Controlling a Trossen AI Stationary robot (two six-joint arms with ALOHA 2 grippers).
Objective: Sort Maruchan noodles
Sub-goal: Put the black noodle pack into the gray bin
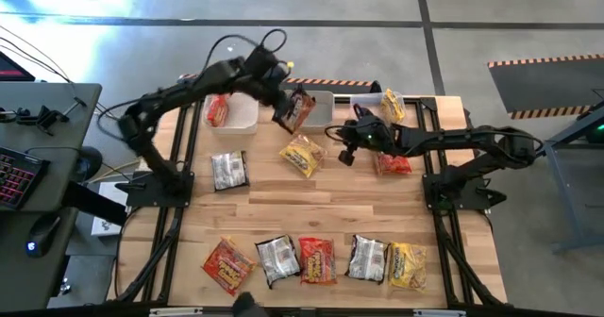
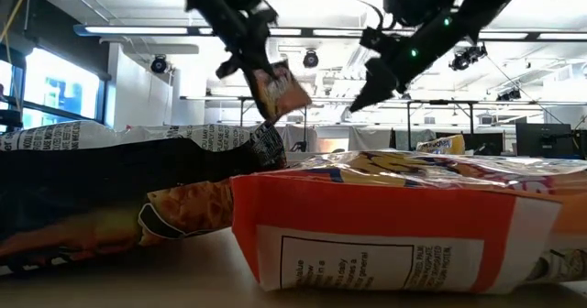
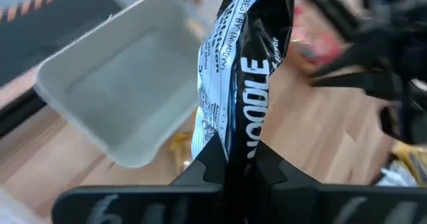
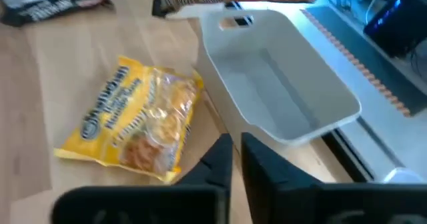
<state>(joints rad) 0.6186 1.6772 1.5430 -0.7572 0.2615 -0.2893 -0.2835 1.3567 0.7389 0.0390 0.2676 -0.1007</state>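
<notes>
Along the desk (image 1: 311,218) near edge, a row of five Maruchan noodles packets: red-orange packet (image 1: 227,263), silver packet (image 1: 276,258), second red-orange packet (image 1: 317,259), second silver packet (image 1: 367,258), yellow packet (image 1: 408,265). Farther in, a lone silver packet (image 1: 228,170) on the left side, a yellow mid-desk packet (image 1: 301,156) near the centre, a red packet (image 1: 393,163) partly under the right arm. Above mid-desk, right gripper (image 1: 345,142) hanging low, jaws shut and empty, with the yellow mid-desk packet just ahead in its wrist view. Beyond, left gripper (image 1: 281,98) raised off the desk, jaws clamped on a dark packet (image 1: 295,108) dangling beside the middle bin (image 1: 321,107). At the far edge, left bin (image 1: 233,111) holding one red-orange packet, right bin (image 1: 389,105) holding one yellow packet.
</notes>
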